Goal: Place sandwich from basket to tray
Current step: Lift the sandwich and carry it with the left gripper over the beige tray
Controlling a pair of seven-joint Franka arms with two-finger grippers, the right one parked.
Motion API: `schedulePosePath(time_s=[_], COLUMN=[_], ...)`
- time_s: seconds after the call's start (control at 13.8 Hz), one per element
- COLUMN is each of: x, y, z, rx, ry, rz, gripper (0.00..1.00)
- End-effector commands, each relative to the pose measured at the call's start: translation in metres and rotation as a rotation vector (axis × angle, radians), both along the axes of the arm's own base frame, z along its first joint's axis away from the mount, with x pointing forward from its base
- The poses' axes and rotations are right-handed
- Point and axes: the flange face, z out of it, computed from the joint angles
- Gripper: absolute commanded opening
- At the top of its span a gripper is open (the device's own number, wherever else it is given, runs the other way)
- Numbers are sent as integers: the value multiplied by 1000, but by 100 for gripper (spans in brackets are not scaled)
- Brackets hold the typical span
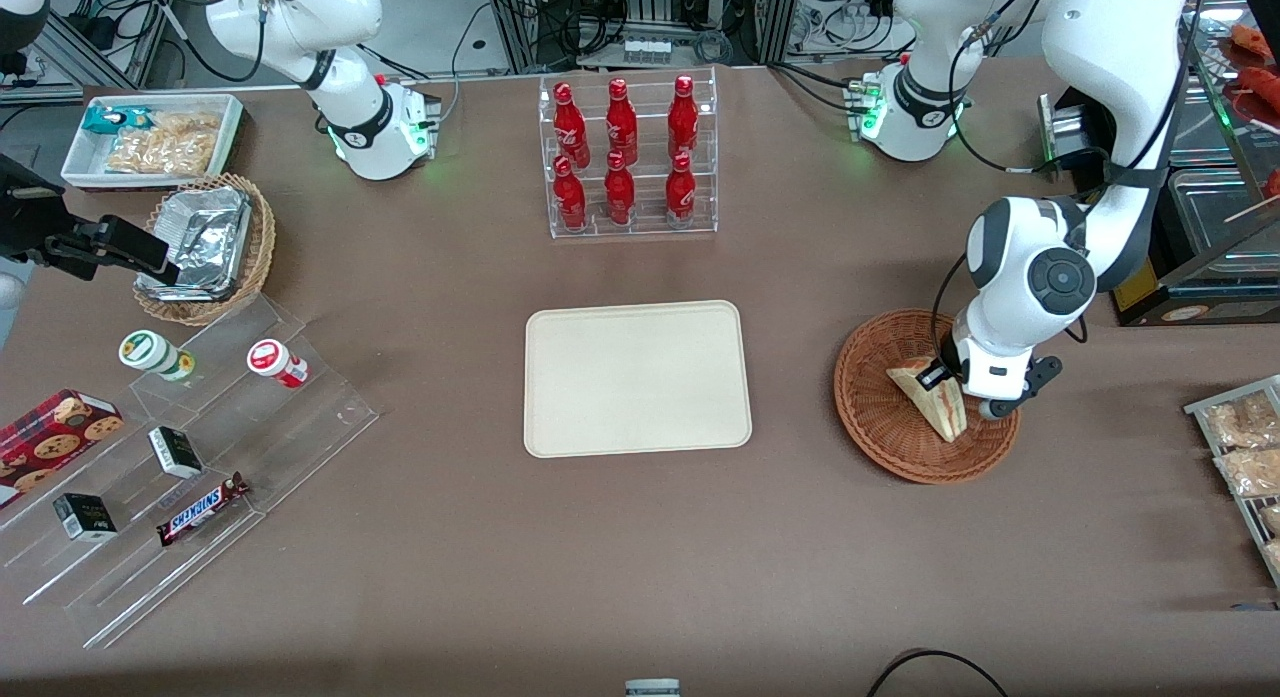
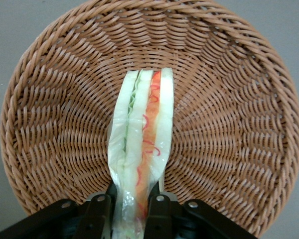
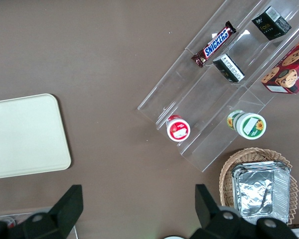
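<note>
The sandwich (image 1: 930,398) is a pale wedge wrapped in clear film, lying in the reddish-brown wicker basket (image 1: 880,427) toward the working arm's end of the table. In the left wrist view the sandwich (image 2: 142,144) shows its red, orange and green layers edge-on over the basket (image 2: 229,119). My gripper (image 1: 950,380) is down in the basket, and its black fingers (image 2: 159,209) are shut on the sandwich's near end, pinching the wrap. The cream tray (image 1: 637,378) lies flat at the table's middle, with nothing on it.
A clear rack of red bottles (image 1: 627,157) stands farther from the front camera than the tray. Toward the parked arm's end are a tan basket with a foil container (image 1: 205,242), a white bin of snacks (image 1: 155,139) and a clear stepped stand (image 1: 190,457). Packets (image 1: 1245,447) lie beside the basket.
</note>
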Motion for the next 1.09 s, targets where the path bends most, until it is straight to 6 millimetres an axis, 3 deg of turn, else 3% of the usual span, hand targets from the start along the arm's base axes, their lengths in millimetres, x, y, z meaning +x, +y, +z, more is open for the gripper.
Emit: schedulePosePath(time_s=[0.0,0.14,0.43,0.65,1.01], x=[11,18,10,1,-21], y=[-19,-29,-88,-158,-268], z=[37,56,76,79,62], rx=[8,18,36,31,31], ry=[38,70,125,140,124], rz=[-16,-38,-258,-487,-498], gripper=[11,11,8,8,6])
